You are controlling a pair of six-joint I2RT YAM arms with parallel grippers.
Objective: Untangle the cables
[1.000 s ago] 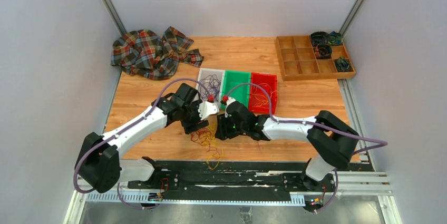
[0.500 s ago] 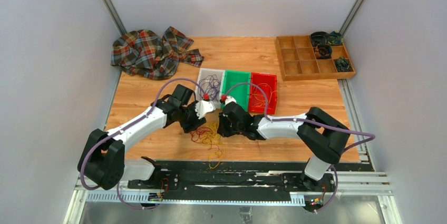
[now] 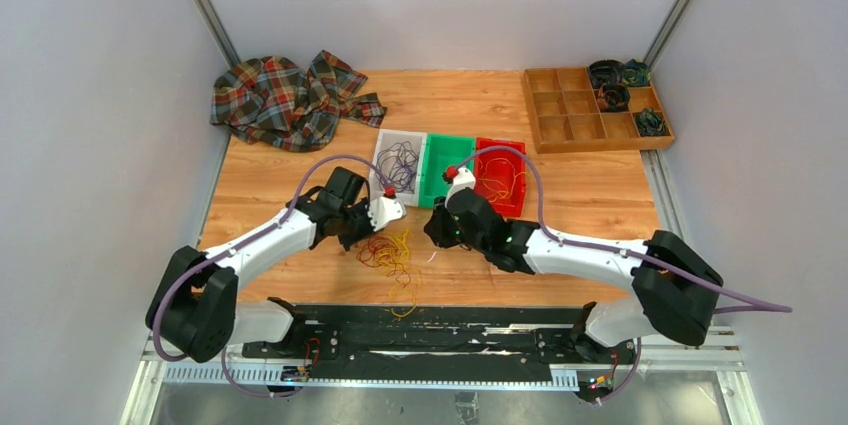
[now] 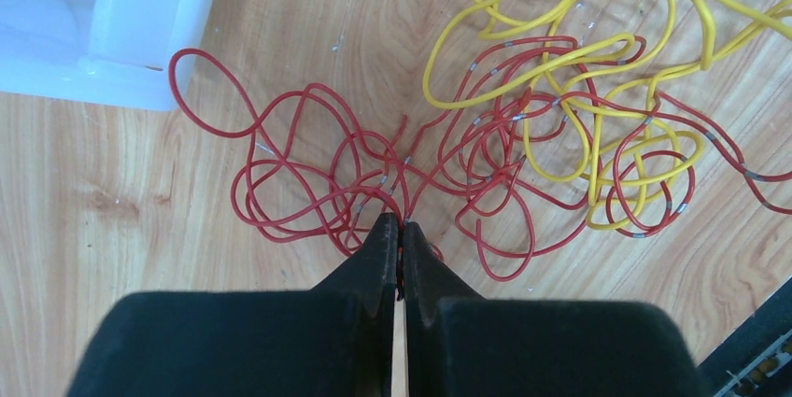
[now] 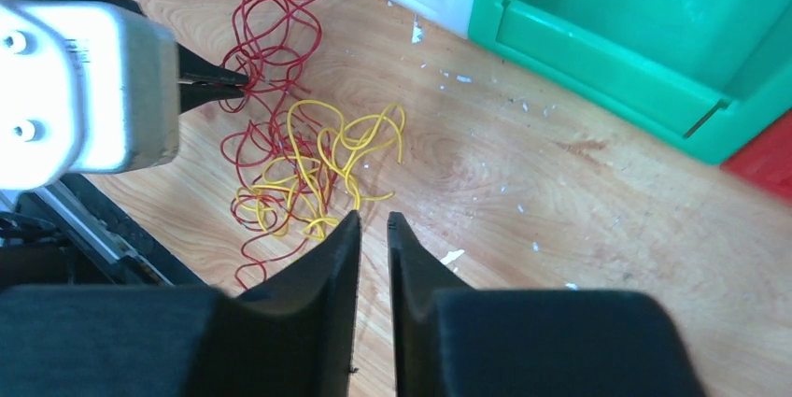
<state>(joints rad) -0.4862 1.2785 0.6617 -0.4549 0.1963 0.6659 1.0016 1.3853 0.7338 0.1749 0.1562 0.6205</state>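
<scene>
A tangle of red and yellow cables [image 3: 390, 250] lies on the wooden table in front of the bins. My left gripper [image 4: 402, 225] is at the tangle's left side, shut on strands of the red cable [image 4: 308, 201]; from the right wrist its tips [image 5: 238, 84] pinch that wire. The yellow cable [image 4: 560, 70] loops through the red one further right. My right gripper [image 5: 374, 219] hovers to the right of the tangle, its jaws drawn to a narrow slit with only bare wood showing between them. Purple cables [image 3: 400, 157] lie in the white bin [image 3: 384, 141].
Behind the tangle stand a green bin [image 3: 432, 177] and a red bin [image 3: 519, 155] holding yellow and red wire. A wooden compartment tray [image 3: 590, 110] sits at the back right, a plaid cloth [image 3: 290, 100] at the back left. The black rail [image 3: 400, 330] borders the near edge.
My left gripper has closed on the red cable. My right gripper has narrowed its jaws and drawn back and to the right, away from the tangle towards the bins.
</scene>
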